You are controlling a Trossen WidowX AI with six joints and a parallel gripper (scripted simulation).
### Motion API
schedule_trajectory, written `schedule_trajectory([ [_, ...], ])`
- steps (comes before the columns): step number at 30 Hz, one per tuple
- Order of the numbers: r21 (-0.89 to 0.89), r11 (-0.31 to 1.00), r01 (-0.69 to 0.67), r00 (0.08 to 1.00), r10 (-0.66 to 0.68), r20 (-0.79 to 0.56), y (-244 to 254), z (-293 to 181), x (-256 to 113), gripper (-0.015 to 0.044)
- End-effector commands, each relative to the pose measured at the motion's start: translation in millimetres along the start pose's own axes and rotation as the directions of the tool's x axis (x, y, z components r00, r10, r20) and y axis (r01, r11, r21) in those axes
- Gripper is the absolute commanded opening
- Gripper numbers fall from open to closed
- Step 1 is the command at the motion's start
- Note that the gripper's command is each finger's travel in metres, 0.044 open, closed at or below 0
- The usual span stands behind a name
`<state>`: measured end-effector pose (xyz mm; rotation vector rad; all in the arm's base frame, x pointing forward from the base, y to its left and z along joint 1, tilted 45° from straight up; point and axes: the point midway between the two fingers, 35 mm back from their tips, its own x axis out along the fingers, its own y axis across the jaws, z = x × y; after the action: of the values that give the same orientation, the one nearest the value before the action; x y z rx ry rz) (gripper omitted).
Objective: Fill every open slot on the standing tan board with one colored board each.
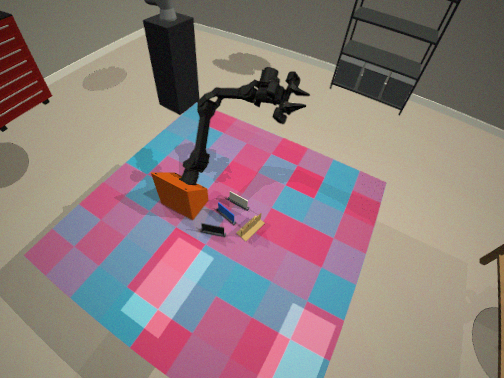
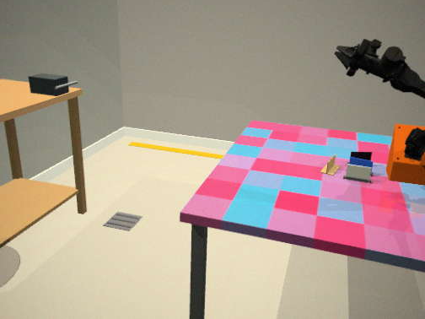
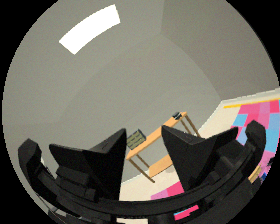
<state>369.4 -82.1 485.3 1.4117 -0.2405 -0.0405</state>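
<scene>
While the top view laid all three colored boards out separately, the exterior stacked them up: the upright off-white board (image 1: 238, 201) (image 2: 358, 172) partly covered the blue board (image 1: 226, 213) (image 2: 361, 162), which cut across the black board (image 1: 213, 230) (image 2: 361, 155). Each stood in its dark holder, away from the table's edges, near the orange box-shaped base (image 1: 175, 197) (image 2: 406, 170). And there was the slotted tan board (image 1: 250, 228) (image 2: 330, 164), standing just beyond them, apart from all three, on the checkered pink-and-blue table (image 1: 270, 284) (image 2: 253, 189) (image 3: 250, 112)!

High above went the black gripper (image 1: 307, 100) (image 2: 336, 51) (image 3: 144, 129), its fingers apart; the wrist view looked through that gap to a wooden bench (image 2: 74, 147) (image 3: 155, 139). A mottled dark block (image 3: 136, 139) showed there on the bench, outside the exterior's frame. Only the top view caught the red drawer cabinet (image 1: 20, 69), past the table's left corner, and a black pedestal (image 1: 175, 64) behind its far corner.
</scene>
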Motion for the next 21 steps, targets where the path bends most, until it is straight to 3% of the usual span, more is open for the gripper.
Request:
schedule_trajectory([
  [1, -0.142, 0.978, 0.155, 0.988, -0.154, 0.021, -56, 14, 13, 0.0181],
  [7, -0.324, 0.896, 0.305, 0.947, -0.320, 0.006, -114, 20, 24, 0.0181],
  [13, -0.604, 0.658, 0.450, 0.809, -0.587, -0.037, -216, 31, 22, 0.0181],
  [17, -0.705, 0.545, 0.454, 0.723, -0.687, -0.066, -258, 34, 13, 0.0181],
  [21, -0.835, 0.394, 0.385, 0.565, -0.816, -0.124, -321, 38, -10, 0.0181],
])
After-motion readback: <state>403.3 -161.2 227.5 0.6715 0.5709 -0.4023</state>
